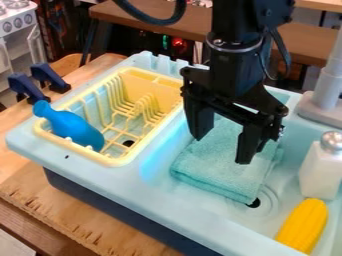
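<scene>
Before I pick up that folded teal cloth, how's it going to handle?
The teal cloth looks soft and fuzzy, so it'll probably sag rather than stay flat. It's folded in layers, so pinching only the top one may open it up. That nubby surface suggests it shouldn't be slippery.

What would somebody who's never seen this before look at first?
Probably the big black end effector, hanging with its fingers apart over the folded teal towel in the light-blue sink. Next might come the bright blue bottle-shaped toy leaning in the yellow dish rack on the left, and the yellow corn at the bottom right.
</scene>
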You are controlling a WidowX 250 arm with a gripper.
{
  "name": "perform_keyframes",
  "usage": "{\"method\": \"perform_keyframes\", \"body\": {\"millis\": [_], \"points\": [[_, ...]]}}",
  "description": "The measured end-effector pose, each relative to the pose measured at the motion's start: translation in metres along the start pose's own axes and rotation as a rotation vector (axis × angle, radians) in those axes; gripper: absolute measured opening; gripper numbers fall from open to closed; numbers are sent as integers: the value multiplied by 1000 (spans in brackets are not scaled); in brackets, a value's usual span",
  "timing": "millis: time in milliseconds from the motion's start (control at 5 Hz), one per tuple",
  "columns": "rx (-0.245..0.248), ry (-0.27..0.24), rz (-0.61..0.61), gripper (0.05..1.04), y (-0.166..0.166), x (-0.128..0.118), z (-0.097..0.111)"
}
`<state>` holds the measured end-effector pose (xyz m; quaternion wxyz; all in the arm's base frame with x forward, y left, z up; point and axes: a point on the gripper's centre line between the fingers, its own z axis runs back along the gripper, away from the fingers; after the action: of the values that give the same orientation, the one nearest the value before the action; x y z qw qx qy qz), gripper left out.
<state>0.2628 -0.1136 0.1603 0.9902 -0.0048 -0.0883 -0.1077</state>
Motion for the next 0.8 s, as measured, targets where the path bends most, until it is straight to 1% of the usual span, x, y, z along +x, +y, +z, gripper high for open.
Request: {"method": "perform_keyframes", "body": {"millis": [200, 400, 600, 800], "points": [[4, 24, -4, 1001, 0, -2, -8], [1, 5, -69, 1001, 6, 13, -30], [28, -32, -62, 1001, 11, 32, -51], [46, -68, -27, 1001, 8, 42, -66]]}}
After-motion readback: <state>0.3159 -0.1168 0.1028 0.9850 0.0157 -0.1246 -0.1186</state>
